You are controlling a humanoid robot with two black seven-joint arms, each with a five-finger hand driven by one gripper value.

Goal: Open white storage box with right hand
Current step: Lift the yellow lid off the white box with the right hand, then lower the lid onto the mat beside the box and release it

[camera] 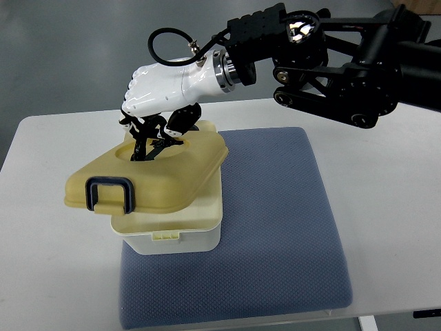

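Observation:
A cream-white storage box (180,236) stands on the left part of a blue-grey mat (275,227). Its lid (155,176) is lifted and tilted, skewed off the box body toward the left, with a dark blue handle (109,195) at its near end. My right hand (155,134), white with black fingers, comes in from the upper right. Its fingers are curled into the recess at the lid's far end and hold the lid up. The left arm does not show.
The mat lies on a white table (48,262) whose far edge runs behind the hand. My black right forearm (344,62) and a looping cable (169,48) hang over the table's back right.

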